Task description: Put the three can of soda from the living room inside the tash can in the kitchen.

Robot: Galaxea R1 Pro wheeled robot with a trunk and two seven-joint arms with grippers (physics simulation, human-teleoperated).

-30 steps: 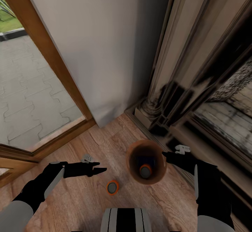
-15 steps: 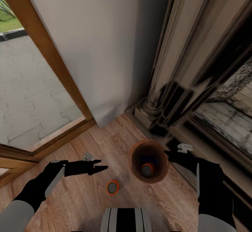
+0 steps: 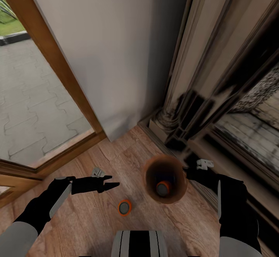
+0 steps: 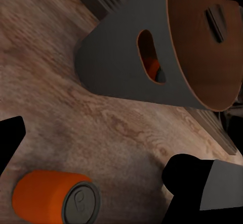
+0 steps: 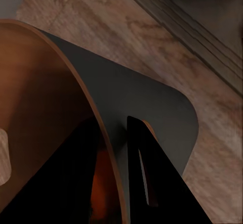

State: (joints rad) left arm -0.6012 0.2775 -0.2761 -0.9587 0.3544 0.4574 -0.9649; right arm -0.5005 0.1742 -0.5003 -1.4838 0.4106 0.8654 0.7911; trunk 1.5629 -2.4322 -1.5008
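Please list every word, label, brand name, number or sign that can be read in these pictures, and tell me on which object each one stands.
No text can be read.
Orange can on the floor: a faint embossed mark on its silver top, too blurred to read.
Orange can inside the trash can: no label visible.
Trash can: plain grey outside, no print.

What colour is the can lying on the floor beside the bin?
Orange with a grey-silver top; the can shows best in the left wrist view.
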